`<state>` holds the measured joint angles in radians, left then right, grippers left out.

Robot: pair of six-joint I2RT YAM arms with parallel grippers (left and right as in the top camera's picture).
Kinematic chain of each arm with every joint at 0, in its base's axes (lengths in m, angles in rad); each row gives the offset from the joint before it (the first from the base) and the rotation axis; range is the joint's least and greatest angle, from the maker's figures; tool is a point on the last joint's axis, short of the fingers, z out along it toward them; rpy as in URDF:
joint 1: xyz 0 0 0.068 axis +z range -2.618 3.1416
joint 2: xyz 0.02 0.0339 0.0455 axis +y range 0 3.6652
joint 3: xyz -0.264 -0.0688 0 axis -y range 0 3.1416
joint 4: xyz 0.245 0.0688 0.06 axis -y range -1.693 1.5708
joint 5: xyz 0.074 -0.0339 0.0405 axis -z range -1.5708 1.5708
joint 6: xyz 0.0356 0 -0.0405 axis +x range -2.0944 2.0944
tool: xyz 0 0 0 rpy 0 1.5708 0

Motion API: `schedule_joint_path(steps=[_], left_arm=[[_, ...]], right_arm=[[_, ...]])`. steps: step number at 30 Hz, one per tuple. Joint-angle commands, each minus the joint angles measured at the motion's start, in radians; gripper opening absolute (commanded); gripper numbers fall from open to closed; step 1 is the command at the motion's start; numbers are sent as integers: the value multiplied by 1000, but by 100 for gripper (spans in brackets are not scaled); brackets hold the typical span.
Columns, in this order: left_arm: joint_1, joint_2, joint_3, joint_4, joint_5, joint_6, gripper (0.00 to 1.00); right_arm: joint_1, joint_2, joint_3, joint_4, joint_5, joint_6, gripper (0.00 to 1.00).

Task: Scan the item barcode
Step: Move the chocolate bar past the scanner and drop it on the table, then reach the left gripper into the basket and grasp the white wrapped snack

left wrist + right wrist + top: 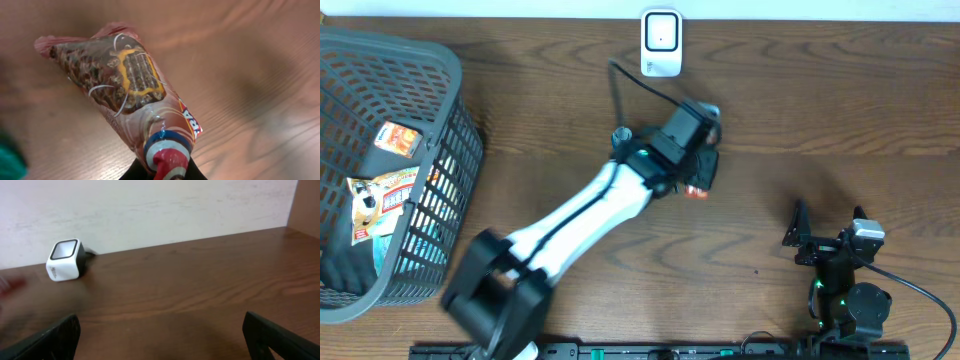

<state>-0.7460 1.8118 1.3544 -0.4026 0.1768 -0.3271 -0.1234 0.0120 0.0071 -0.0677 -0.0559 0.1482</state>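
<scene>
The item is a glossy brown snack packet [125, 85] with a red, white and blue end. My left gripper [167, 172] is shut on that end, and the packet hangs out over the wooden table. From overhead the left gripper [695, 160] sits near the table's middle, just below the white barcode scanner [661, 42] at the back edge; only bits of the packet [698, 190] show under it. No barcode shows on the packet. My right gripper [825, 240] rests open at the front right, with its fingers [50, 340] wide apart and nothing between them. The scanner [65, 260] appears far left in the right wrist view.
A grey mesh basket [400, 42] stands at the left edge, with more snack packets [385, 195] inside. A black cable [640, 80] runs from the left gripper's wrist along the left arm. A pale wall rises behind the table.
</scene>
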Motion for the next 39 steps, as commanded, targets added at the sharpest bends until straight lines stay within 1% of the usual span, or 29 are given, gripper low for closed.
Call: schedule_joint_path(steps=[1, 3, 5, 6, 8, 11, 12, 13, 16, 19, 23, 25, 27, 29, 30, 33, 35, 37, 39], left_arm=[[-16, 57, 18, -4, -17, 57, 8], [-23, 92, 18, -8, -17, 57, 8], [-26, 115, 18, -16, -32, 57, 10], [-25, 122, 18, -23, -47, 57, 16], [-25, 126, 18, -45, -87, 57, 35], [-25, 108, 18, -63, -119, 59, 60], [-25, 97, 19, -64, -118, 66, 67], [-25, 86, 19, -64, -118, 66, 71], [-25, 24, 23, -66, -118, 78, 76], [-25, -75, 46, -91, -118, 128, 78], [-20, -245, 92, -105, -129, 239, 79], [-6, -349, 109, -103, -213, 277, 84], [23, -441, 115, -93, -333, 290, 86], [80, -529, 115, -89, -439, 289, 86], [122, -569, 115, -91, -467, 289, 86], [312, -669, 115, -125, -489, 222, 89], [468, -708, 115, -164, -489, 144, 92], [653, -726, 115, -218, -477, 58, 93], [820, -726, 115, -270, -431, -7, 96]], right_arm=[[-6, -3, -2, -3, -3, -7, 99], [-6, -3, -2, -3, -3, -7, 99], [-6, -3, -2, -3, -3, -7, 99], [-6, -3, -2, -3, -3, -7, 99], [-6, -3, -2, -3, -3, -7, 99], [-6, -3, -2, -3, -3, -7, 99], [-6, -3, -2, -3, -3, -7, 99], [-6, -3, -2, -3, -3, -7, 99], [-6, -3, -2, -3, -3, -7, 99], [-6, -3, -2, -3, -3, -7, 99], [-6, -3, -2, -3, -3, -7, 99], [-6, -3, -2, -3, -3, -7, 99], [-6, -3, -2, -3, -3, -7, 99], [-6, -3, -2, -3, -3, -7, 99], [-6, -3, -2, -3, -3, -7, 99], [-6, -3, -2, -3, -3, -7, 99], [-6, -3, -2, -3, -3, -7, 99], [-6, -3, -2, -3, -3, -7, 99], [-6, -3, -2, -3, -3, -7, 99]])
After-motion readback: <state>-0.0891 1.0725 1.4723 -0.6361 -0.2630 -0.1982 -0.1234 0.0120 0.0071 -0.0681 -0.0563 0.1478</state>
